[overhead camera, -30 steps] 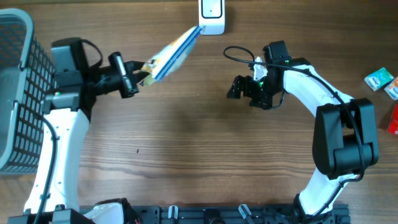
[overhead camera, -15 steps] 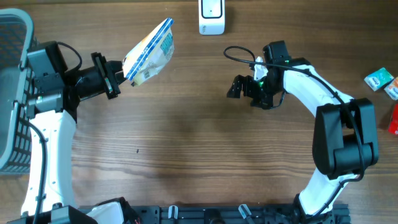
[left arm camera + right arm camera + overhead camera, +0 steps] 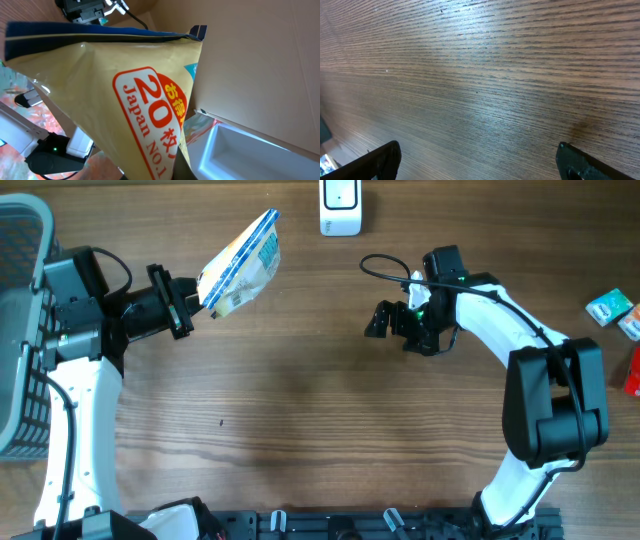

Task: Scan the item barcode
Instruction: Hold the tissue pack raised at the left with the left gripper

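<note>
Overhead, my left gripper [image 3: 200, 298] clamped the snack bag [image 3: 240, 265], long axis toward 1 o'clock, scanner [image 3: 341, 205] at its 2 o'clock, right gripper [image 3: 388, 328] stood wide apart.

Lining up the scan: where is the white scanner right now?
Overhead view: the white scanner sits at the far edge of the table, near centre, up and right of the snack bag held by the left gripper.

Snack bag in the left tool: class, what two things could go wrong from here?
1. The left tool pinches the snack bag by one end only; it may sag or slip out.
2. The bag hangs left of the white scanner, so a scan could miss the barcode.
</note>
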### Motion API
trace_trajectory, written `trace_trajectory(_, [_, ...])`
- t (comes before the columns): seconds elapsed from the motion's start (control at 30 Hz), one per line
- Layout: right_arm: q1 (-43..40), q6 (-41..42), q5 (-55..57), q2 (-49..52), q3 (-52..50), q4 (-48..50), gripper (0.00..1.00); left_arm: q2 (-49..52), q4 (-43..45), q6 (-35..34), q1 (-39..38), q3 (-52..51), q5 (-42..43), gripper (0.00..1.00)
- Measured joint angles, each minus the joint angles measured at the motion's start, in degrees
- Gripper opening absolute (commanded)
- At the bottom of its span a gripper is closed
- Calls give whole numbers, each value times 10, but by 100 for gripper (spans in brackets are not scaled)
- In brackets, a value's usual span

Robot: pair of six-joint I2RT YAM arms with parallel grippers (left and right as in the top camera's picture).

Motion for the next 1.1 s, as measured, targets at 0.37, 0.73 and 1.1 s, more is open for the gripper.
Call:
trace_trajectory(0.37, [0, 0, 2, 0, 0, 0, 100, 0, 0, 0, 0, 0, 0, 4])
trace_trajectory(0.73, [0, 0, 4, 0, 0, 0, 100, 0, 0, 0, 0, 0, 0, 4])
trace_trajectory(1.1, [0, 0, 9, 0, 0, 0, 100, 0, 0, 0, 0, 0, 0, 4])
